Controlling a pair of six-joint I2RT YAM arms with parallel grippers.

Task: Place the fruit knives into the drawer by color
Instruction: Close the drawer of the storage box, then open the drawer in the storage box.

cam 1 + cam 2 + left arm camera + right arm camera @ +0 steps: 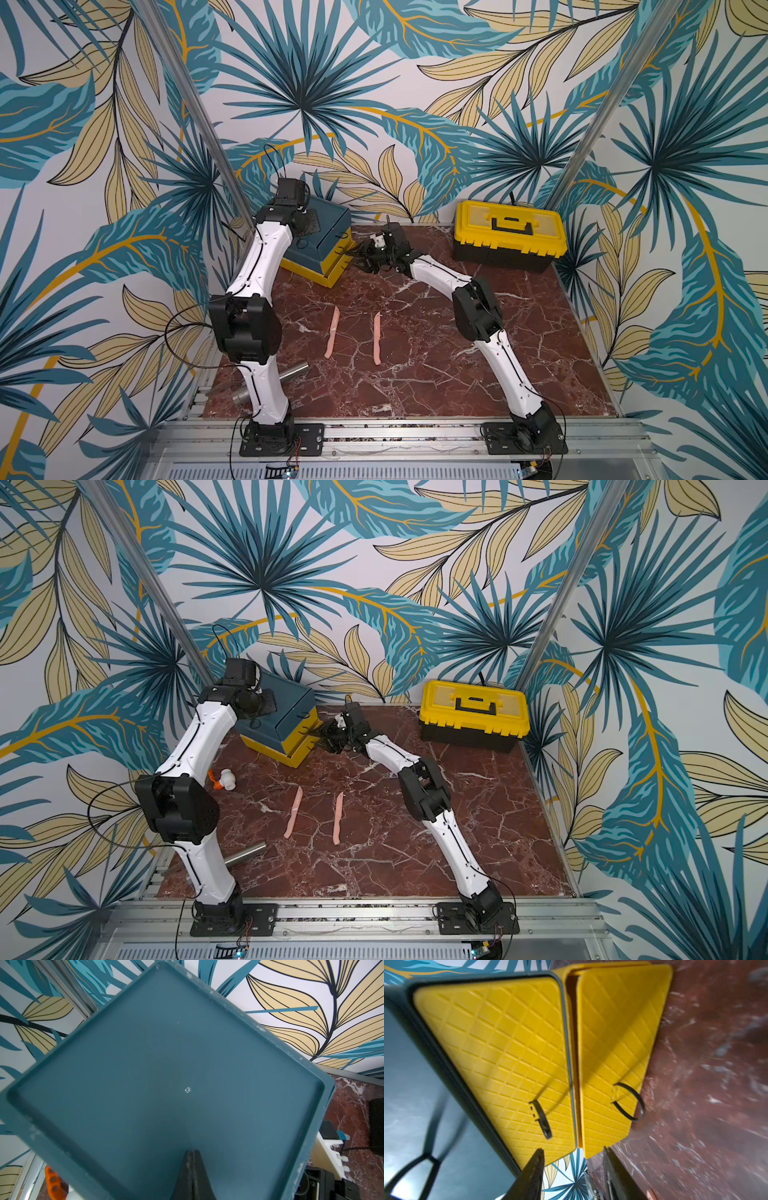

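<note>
Nearest, both arms rise from black base plates on the aluminium rail at the bench's [436, 374] front edge. Just behind the left base, a shiny steel cylinder [245, 854] lies on the red-brown marble surface, partly hidden by the left arm [266, 257]. Farther in, two slim pink plastic fruit knives lie flat near mid-bench, roughly parallel and apart, one to the left [332, 332] and one to the right [377, 338]. Neither is touched by an arm. A small white fitting with an orange part [226, 780] sits beside the left arm's black elbow in a top view. That arm bends outward at the elbow, then reaches up and back over the boxy chest of drawers [322, 232] with its dark teal casing. Its wrist points down at the chest's recessed top [166, 1053], and the left jaws are pressed together with nothing between them. I cannot tell whether the tips touch the top. The right arm [440, 270] leans inward, folds at its elbow and runs low toward the chest's front. The right jaws stand apart and empty just before the two yellow quilted drawer fronts. The lower drawer [612, 1043] sits slightly pulled out, its thin black ring pull [630, 1102] free. At the far right stands a yellow toolbox with a black handle [509, 232].
</note>
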